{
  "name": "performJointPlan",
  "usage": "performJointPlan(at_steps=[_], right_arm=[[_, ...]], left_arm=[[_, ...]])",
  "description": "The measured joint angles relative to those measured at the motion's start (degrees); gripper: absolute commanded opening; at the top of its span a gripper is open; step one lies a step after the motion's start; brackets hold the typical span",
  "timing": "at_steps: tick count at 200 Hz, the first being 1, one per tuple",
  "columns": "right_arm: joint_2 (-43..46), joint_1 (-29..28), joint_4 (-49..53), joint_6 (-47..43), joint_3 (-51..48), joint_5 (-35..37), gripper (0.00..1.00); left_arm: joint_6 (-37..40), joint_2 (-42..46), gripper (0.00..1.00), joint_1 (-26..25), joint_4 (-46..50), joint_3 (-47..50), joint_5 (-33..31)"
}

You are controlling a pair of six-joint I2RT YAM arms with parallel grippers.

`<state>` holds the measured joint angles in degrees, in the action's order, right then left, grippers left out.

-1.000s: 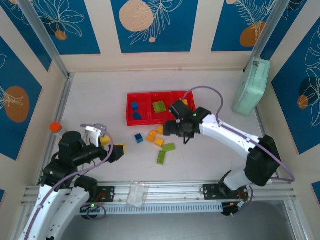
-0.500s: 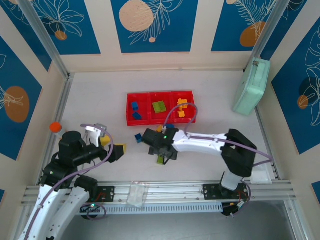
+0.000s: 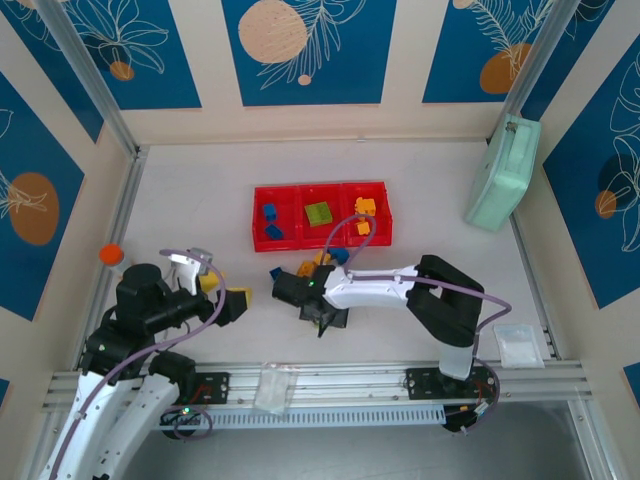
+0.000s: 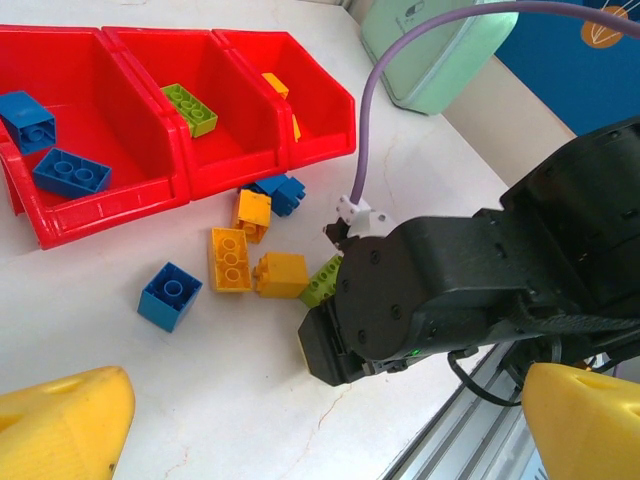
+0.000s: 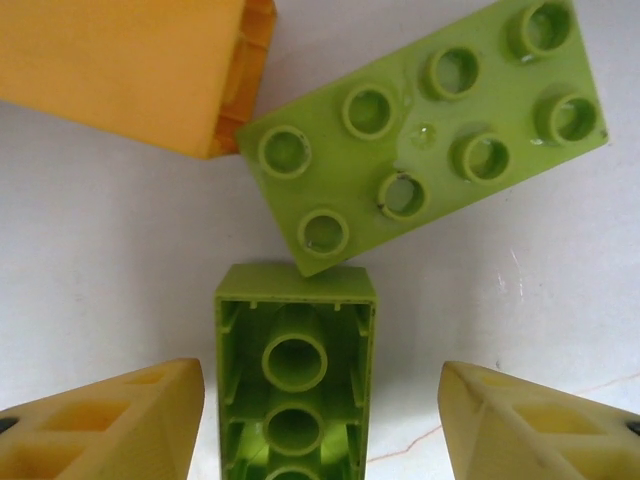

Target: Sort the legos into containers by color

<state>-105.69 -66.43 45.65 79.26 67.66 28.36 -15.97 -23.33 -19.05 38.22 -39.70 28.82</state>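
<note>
The red containers (image 3: 257,240) (image 4: 120,205) sit mid-table: blue legos (image 4: 70,172) in the left bin, a lime one (image 4: 190,108) in the middle, yellow-orange ones (image 3: 364,207) in the right. Loose legos lie in front: a blue square (image 4: 169,295) and yellow-orange bricks (image 4: 230,259). My right gripper (image 5: 320,378) (image 3: 322,322) is down over them, open. An upside-down lime brick (image 5: 295,380) lies between its fingers (image 5: 110,420) with gaps on both sides. A studs-up lime brick (image 5: 430,130) touches its far end. My left gripper (image 4: 320,420) (image 3: 225,290) hangs open and empty at the near left.
A mint-green case (image 3: 503,172) leans at the back right wall. An orange-capped bottle (image 3: 110,255) stands by the left wall. Clear plastic bags (image 3: 272,387) (image 3: 520,345) lie on the front rail. The right arm's black wrist (image 4: 450,290) looms close in the left wrist view.
The right arm swung from the bins toward the near left and came down over the loose bricks, its jaws narrowing around the lime brick. The left arm stayed still.
</note>
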Motion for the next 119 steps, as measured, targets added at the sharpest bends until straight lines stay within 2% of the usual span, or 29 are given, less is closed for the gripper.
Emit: performJointPlan(at_steps=[44, 78, 119], right_arm=[[-0.94, -0.31, -0.61, -1.66, 0.0, 0.04, 0.54], [-0.96, -0.28, -1.42, -3.61, 0.0, 0.2, 0.31], [-0.94, 0.04, -1.4, -6.27, 0.11, 0.26, 0.2]], left_arm=[[0.0, 0.0, 0.99, 0.0, 0.0, 0.0, 0.0], [0.0, 0.0, 0.99, 0.0, 0.0, 0.0, -0.37], [0.0, 0.0, 0.99, 0.0, 0.0, 0.0, -0.44]])
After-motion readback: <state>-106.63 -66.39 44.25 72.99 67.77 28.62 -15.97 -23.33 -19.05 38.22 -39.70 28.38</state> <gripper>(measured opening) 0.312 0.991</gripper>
